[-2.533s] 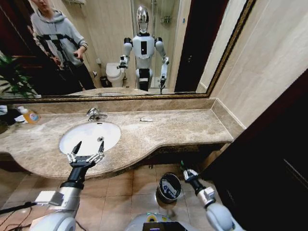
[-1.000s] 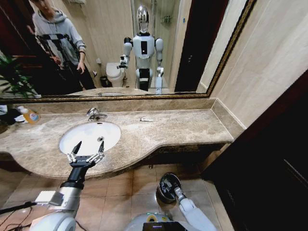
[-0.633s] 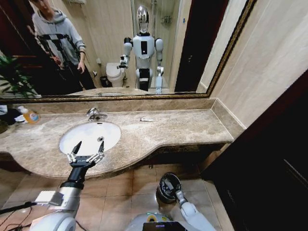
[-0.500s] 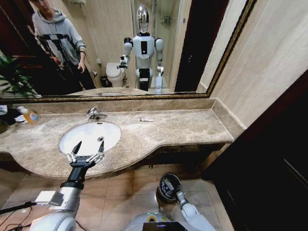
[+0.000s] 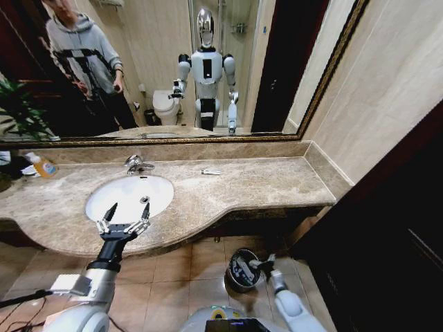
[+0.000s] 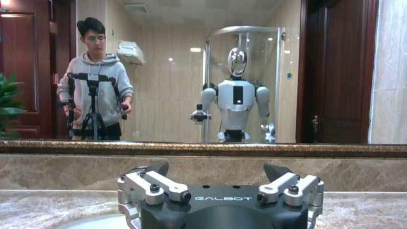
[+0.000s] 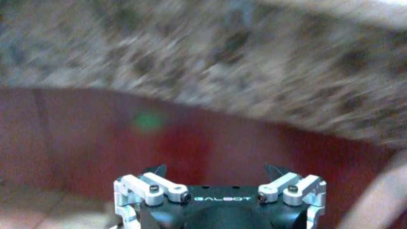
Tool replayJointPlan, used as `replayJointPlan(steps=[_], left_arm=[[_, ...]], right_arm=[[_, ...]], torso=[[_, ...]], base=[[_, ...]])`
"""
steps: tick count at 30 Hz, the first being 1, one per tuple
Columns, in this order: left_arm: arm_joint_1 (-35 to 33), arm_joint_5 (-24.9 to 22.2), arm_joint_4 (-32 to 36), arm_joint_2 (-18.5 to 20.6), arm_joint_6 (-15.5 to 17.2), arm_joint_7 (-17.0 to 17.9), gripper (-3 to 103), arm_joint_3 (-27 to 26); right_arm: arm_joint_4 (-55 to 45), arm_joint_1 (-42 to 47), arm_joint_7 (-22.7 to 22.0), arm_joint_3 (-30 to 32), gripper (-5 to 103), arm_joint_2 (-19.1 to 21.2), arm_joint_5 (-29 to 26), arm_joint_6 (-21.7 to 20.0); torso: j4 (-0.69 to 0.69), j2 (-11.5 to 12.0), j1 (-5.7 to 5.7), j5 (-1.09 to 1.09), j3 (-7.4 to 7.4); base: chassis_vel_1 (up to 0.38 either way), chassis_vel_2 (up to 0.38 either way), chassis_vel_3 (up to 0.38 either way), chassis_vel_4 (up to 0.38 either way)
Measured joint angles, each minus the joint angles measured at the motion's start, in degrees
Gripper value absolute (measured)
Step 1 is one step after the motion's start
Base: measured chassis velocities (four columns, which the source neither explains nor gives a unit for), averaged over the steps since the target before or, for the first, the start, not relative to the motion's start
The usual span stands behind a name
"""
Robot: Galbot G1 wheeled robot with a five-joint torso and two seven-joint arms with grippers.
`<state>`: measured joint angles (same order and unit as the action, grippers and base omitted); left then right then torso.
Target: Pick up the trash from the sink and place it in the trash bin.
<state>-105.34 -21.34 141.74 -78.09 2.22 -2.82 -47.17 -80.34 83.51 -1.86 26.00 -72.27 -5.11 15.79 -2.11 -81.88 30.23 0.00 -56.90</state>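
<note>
The left gripper (image 5: 124,213) is hovering spread over the sink (image 5: 129,196), the right gripper (image 5: 263,263) spread beside the trash bin (image 5: 242,268); 1 slim sachet (image 5: 210,171), probably light and flimsy, is lying on the countertop (image 5: 263,183), likely best pinched across its edges.

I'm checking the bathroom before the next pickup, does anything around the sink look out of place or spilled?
Nothing looks spilled or broken. One small white packet lies alone on the countertop, to the right of the faucet. The left claw hangs open over the sink; the right claw is down beside the trash bin.
</note>
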Motion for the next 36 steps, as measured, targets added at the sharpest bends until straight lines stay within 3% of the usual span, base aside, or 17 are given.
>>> replayJointPlan(steps=[1, 3, 4, 7, 9, 11, 16, 17, 29, 33, 36], left_arm=[[0.0, 0.0, 0.0, 0.0, 0.0, 0.0, 100, 0.0], [0.0, 0.0, 0.0, 0.0, 0.0, 0.01, 100, 0.0], [0.0, 0.0, 0.0, 0.0, 0.0, 0.01, 100, 0.0], [0.0, 0.0, 0.0, 0.0, 0.0, 0.02, 100, -0.01], [0.0, 0.0, 0.0, 0.0, 0.0, 0.02, 100, 0.0], [0.0, 0.0, 0.0, 0.0, 0.0, 0.02, 100, -0.01], [0.0, 0.0, 0.0, -0.01, 0.0, 0.02, 100, 0.0], [0.0, 0.0, 0.0, 0.0, 0.0, 0.02, 100, 0.0], [0.0, 0.0, 0.0, 0.0, 0.0, 0.02, 100, 0.0], [0.0, 0.0, 0.0, 0.0, 0.0, -0.01, 100, 0.01], [0.0, 0.0, 0.0, 0.0, 0.0, 0.01, 100, 0.0]], right_arm=[[0.0, 0.0, 0.0, 0.0, 100, 0.0, 0.0, 0.0], [-10.33, 7.29, -1.09, 5.48, 100, 1.21, -2.1, -1.58], [-10.33, 7.29, -1.09, 5.48, 100, 1.21, -2.1, -1.58], [-23.09, 14.19, -1.74, 10.61, 100, 0.35, -5.22, -3.31], [-24.81, 14.83, -1.77, 11.17, 100, 0.16, -5.46, -3.51], [-34.8, 16.61, -1.79, 14.02, 100, -1.45, -6.31, -5.24], [-41.29, 13.03, -0.96, 13.78, 100, -2.11, -6.62, -8.38], [-42.53, 9.5, -0.72, 11.75, 100, -1.29, -7.44, -10.71], [-36.87, -4.6, 5.96, 0.2, 100, 7.54, -11.85, -17.82], [-32.51, -12.56, 6.21, -6.4, 100, 9.34, -12.96, -19.4], [-26.71, -22.28, 6.4, -14.7, 100, 9.71, -13.31, -21.07]], torso=[[0.0, 0.0, 0.0, 0.0, 0.0], [0.0, 0.0, 0.0, 0.01, 0.0], [0.0, 0.0, 0.0, 0.01, 0.0], [0.01, 0.0, -0.01, 0.04, 0.0], [0.02, 0.0, -0.01, 0.03, 0.0], [0.01, -0.01, -0.01, 0.01, 0.0], [0.0, -0.01, -0.01, -0.01, 0.0], [0.0, 0.0, 0.0, 0.0, 0.0], [0.01, 0.0, 0.0, 0.0, -0.01], [0.0, 0.0, 0.0, 0.01, -0.01], [-0.02, 0.0, 0.01, 0.0, -0.01]], base=[[0.0, 0.0, 0.0, 0.0], [0.0, 0.0, 0.0, 0.0], [0.0, 0.0, 0.0, 0.0], [0.0, 0.0, 0.0, 0.0], [0.0, 0.0, 0.0, 0.0], [0.0, 0.0, 0.0, 0.0], [0.0, 0.0, 0.0, 0.0], [0.0, 0.0, 0.0, 0.0], [0.0, 0.0, 0.0, 0.0], [0.0, 0.0, 0.0, 0.0], [0.0, 0.0, 0.0, 0.0]])
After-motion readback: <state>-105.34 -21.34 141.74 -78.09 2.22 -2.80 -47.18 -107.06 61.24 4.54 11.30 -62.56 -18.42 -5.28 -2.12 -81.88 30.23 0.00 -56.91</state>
